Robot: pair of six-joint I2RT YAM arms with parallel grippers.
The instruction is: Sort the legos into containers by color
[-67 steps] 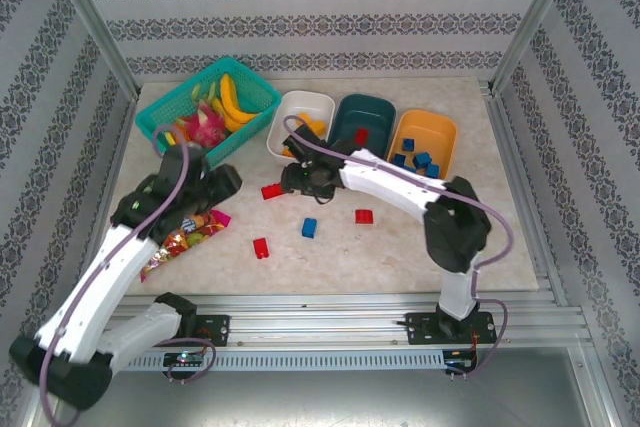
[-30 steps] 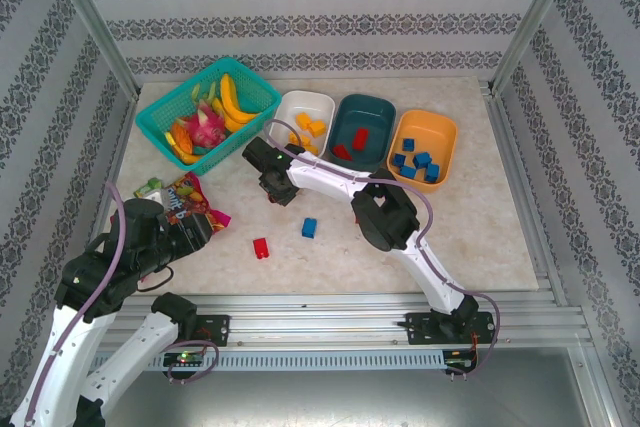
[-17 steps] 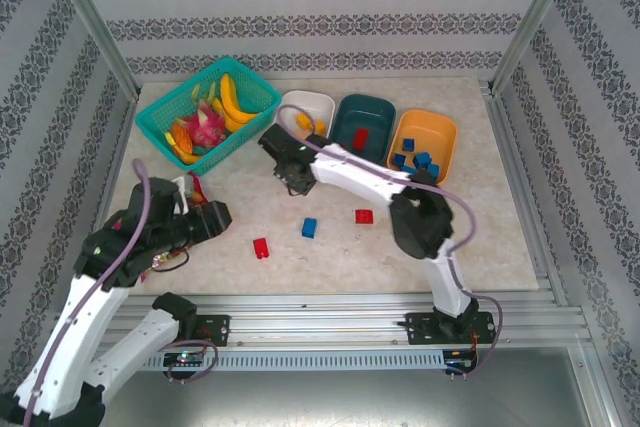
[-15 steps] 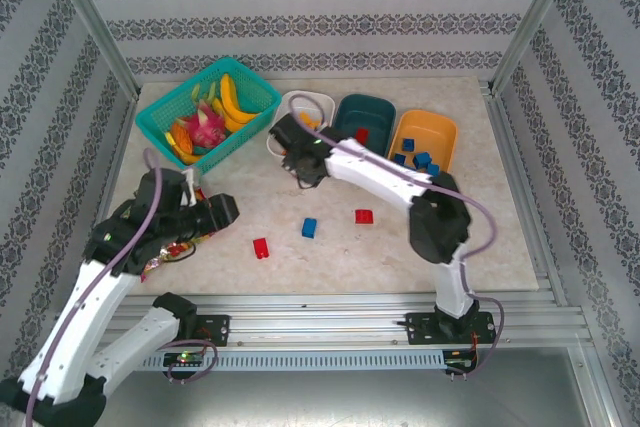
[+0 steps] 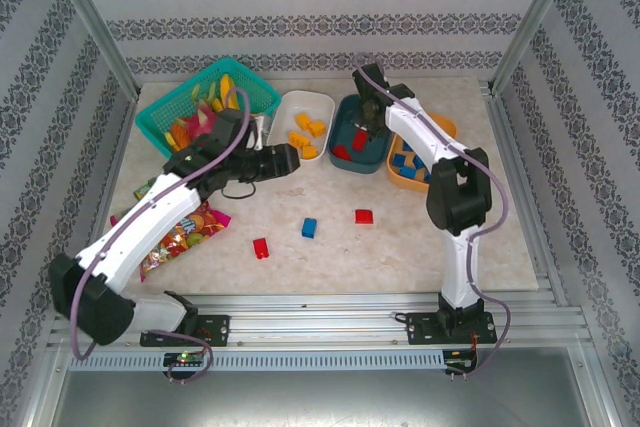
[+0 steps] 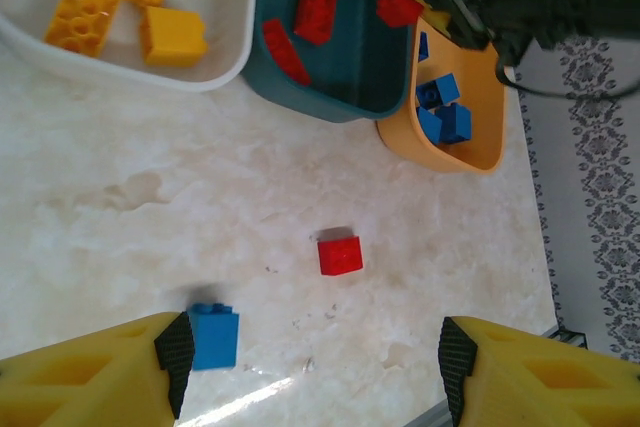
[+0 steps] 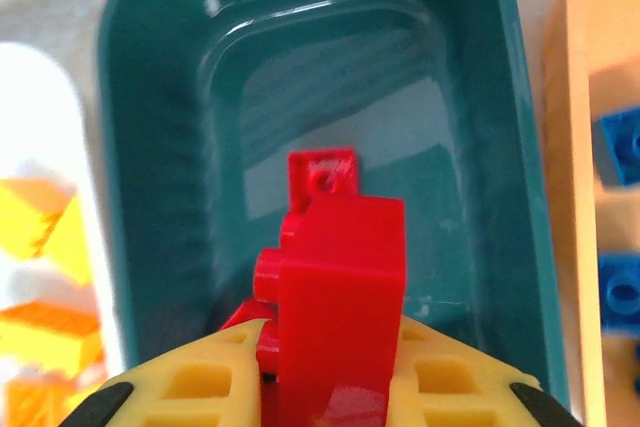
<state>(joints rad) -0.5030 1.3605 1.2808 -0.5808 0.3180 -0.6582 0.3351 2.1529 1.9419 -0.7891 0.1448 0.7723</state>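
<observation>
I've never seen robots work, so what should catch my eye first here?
The right gripper pinches a red brick above the dark teal tub at the back. Three loose bricks lie on the table nearer the front: two red, one blue.

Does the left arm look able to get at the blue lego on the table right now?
Probably yes: the left arm has open jaws aimed at the blue lego, only bare table between.

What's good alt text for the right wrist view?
The right gripper clamps a red lego above the dark teal tub. The white tub with yellow legos sits at the left edge, the orange tub with blue legos at the right.
</observation>
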